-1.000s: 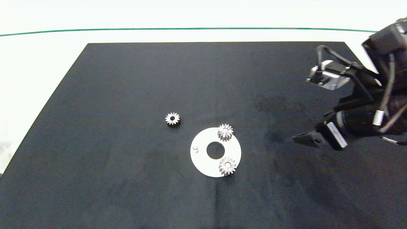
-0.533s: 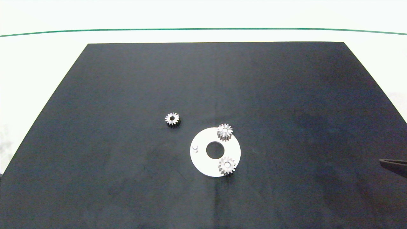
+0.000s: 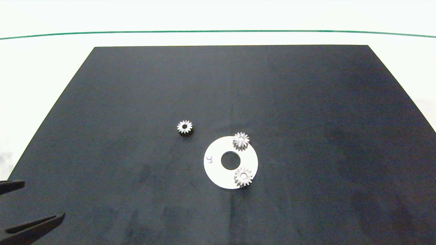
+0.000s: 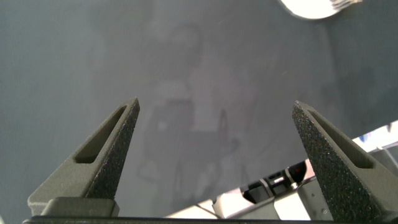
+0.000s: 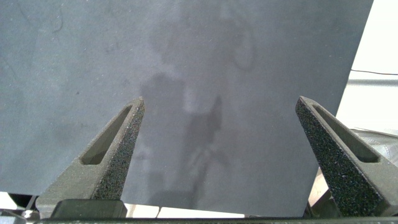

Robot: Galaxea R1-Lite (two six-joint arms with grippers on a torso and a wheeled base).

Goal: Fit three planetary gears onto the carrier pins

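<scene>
Two gripper fingers of the left gripper (image 3: 25, 204) enter at the near left corner of the dark mat (image 3: 136, 85), spread apart and holding nothing; its wrist view shows the same released fingers (image 4: 211, 155) over bare mat. The right gripper (image 5: 217, 155) is outside the head view; its wrist view shows the fingers spread wide, empty, above the mat near one edge. Farther in, the white disc (image 3: 218, 173) lies flat on the mat. One planetary gear (image 3: 243, 176) sits on the disc's near right pin, a second gear (image 3: 240, 141) on the far right pin. The third carrier pin (image 3: 209, 158), at the disc's left side, stands bare. The loose gear (image 3: 185, 127) lies flat on the mat, beyond and to the left of the disc, apart from it.
</scene>
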